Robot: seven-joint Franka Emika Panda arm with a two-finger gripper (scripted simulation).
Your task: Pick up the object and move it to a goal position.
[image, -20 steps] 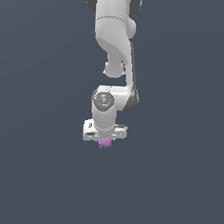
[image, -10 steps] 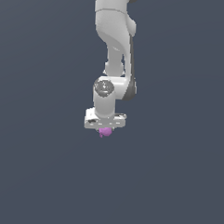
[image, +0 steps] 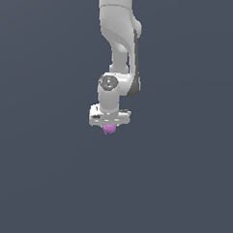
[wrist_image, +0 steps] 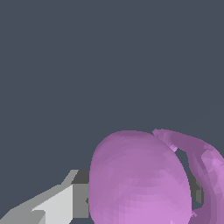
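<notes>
Standing close in, the first thing I took in through the wrist view was the object [wrist_image: 140,179], a pink-purple rounded lump filling the near part of the picture, with a thinner ridge curling round one side of it. A pale grey finger [wrist_image: 57,203] of the pincer pressed against its flank; a darker sliver showed on the far side of the lump, most likely the other finger, though I could not make it out fully. So the pincer [image: 109,124] was closed on the object, not merely beside it.

From the exterior view the lump [image: 109,129] showed as a small pink dab poking out just under the white hand, much smaller than the hand itself. The arm [image: 119,51] rose straight above it, out of the top of the picture. Behind everything lay only an even dark grey ground; I could see no desk edge, no shadow, and no goal marker, so how high the lump hung I could not tell.

To my eye the step in hand was the carry. Doing it well would mean keeping the squeeze steady, since the lump is rounded and could roll or squirt out of flat fingers. I would keep the wrist level and travel smoothly, without jerks, and only let go once at the goal.
</notes>
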